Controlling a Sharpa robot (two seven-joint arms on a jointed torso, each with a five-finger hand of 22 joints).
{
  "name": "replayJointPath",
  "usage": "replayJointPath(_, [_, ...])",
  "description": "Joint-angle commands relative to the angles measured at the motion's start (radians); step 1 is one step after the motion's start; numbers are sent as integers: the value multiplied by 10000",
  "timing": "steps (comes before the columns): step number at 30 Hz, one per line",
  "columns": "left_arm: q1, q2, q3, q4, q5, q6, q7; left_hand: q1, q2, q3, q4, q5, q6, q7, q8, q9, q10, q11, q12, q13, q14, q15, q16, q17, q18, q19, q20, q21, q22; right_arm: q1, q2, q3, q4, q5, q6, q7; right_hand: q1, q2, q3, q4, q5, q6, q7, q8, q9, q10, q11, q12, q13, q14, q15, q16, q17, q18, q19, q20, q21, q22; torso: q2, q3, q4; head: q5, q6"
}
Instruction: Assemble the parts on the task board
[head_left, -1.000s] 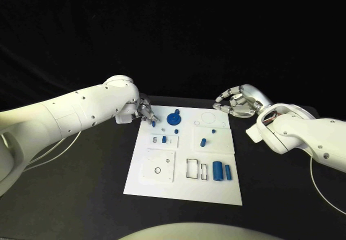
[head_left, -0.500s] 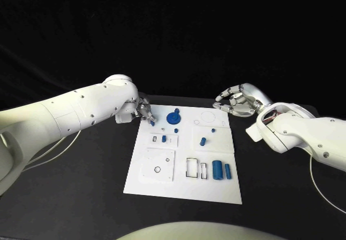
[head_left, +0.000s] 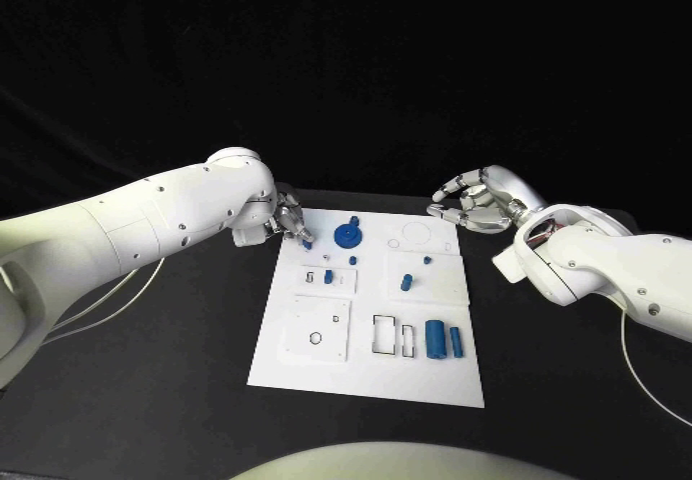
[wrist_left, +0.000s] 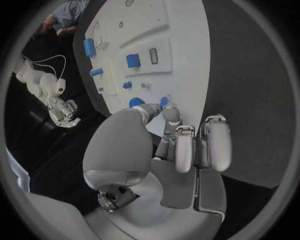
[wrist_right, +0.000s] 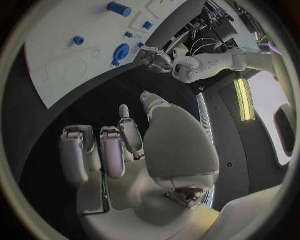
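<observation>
- One task board (head_left: 296, 370), a white plate, is lying in the middle of the black table (head_left: 159, 380); no brand, label or readable writing is showing on it.
- Two white arms are reaching in, one from each side, each ending in a silver hand.
- The left hand (head_left: 289, 224) is hovering at the board's far left corner; in the left wrist view its fingers (wrist_left: 212, 142) are lying close together, and a small blue piece (wrist_left: 164, 102) is showing at the tips of the thumb and one finger, apparently pinched there.
- The right hand (head_left: 476, 208) is hanging above the table just beyond the board's far right corner, its fingers curled inward and holding nothing.
- One large round blue part (head_left: 348, 237) is sitting near the board's far edge, beside the left hand.
- Two long blue cylinders (head_left: 436, 341) and (head_left: 457, 343) are lying side by side near the board's right front, next to two empty rectangular slots (head_left: 385, 337).
- One blue piece (head_left: 407, 283) is resting in the right middle panel, with one smaller blue peg (head_left: 426, 264) just beyond it.
- One small blue block (head_left: 330, 277) is standing in the left middle panel, beside a small rectangular slot (head_left: 310, 277).
- One round hole (head_left: 316, 340) is opening in the left front panel.
</observation>
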Motion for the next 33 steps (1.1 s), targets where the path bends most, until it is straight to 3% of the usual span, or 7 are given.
replayJointPath(1, [3,-87,9,93,487,-280,147,59,-39,1081,-942,-23,15,-43,48,317,91,-15,14,20,989,-3,13,2472,49,25,27,39,19,-6,-1,0,13,-109,77,70,-57,48,-35,-46,35,4,-62,52,-5,16,-48,42,8,761,-91,-43,1305,73,573,-49,-62,2104,-11,2,0,26,33])
replayJointPath(5, [4,-371,32,453,882,-647,244,-19,-179,1447,-1094,10,77,-47,89,364,207,-27,126,117,980,-13,-5,2441,44,41,32,58,55,-6,-10,0,10,-109,79,72,-57,48,-35,-46,35,4,-62,52,-5,16,-48,42,8,761,-91,-43,1305,73,573,-49,-62,2104,-25,5,10,38,49])
replayJointPath(11, [6,-1193,48,1684,1536,-1553,560,-399,-667,2369,-1483,216,419,-114,97,397,544,-103,395,363,996,-63,25,2489,-7,170,-10,205,328,-6,-36,0,10,-107,82,73,-54,53,-33,-47,56,5,-62,56,-5,16,-49,43,7,761,-92,-45,1303,74,572,-51,-64,2104,-36,6,25,112,82])
replayJointPath(14, [7,-1545,48,2236,1608,-1863,678,-515,-775,2555,-1567,295,538,-151,82,393,643,-129,444,408,1004,-86,40,2514,-25,210,-28,253,417,-6,-54,0,7,-105,81,69,-57,54,-33,-45,61,6,-62,58,-5,21,-49,47,12,760,-93,-46,1298,73,573,-51,-62,2105,-45,-2,55,99,78])
replayJointPath(18, [-10,-1941,40,2879,1519,-2217,836,-564,-816,2624,-1601,323,584,-164,74,391,682,-142,459,421,1003,-97,39,2511,-36,234,-35,281,472,-6,-64,0,8,-102,84,69,-57,54,-33,-45,61,6,-62,58,-5,21,-49,47,12,760,-93,-46,1298,73,573,-51,-62,2105,-71,-3,81,82,55])
replayJointPath(24, [-185,-2453,33,3731,1064,-2512,980,-660,-871,2756,-1655,410,667,-186,60,390,773,-164,520,486,1008,-120,48,2526,-49,265,-52,319,541,-20,-65,-1,1,-91,87,67,-71,61,-36,-36,73,9,-62,62,-5,17,-49,43,6,760,-93,-47,1298,77,565,-52,-76,2096,-68,-12,60,165,42])
replayJointPath(33, [-465,-2701,-24,4148,335,-2554,1043,-698,-899,2805,-1680,431,696,-196,57,392,799,-175,527,487,1015,-130,62,2551,-61,290,-60,349,598,-45,-68,-1,-1,-85,87,69,-85,71,-37,-27,83,10,-62,64,-5,13,-48,40,1,760,-94,-48,1296,76,567,-53,-74,2097,-65,-8,75,168,6])
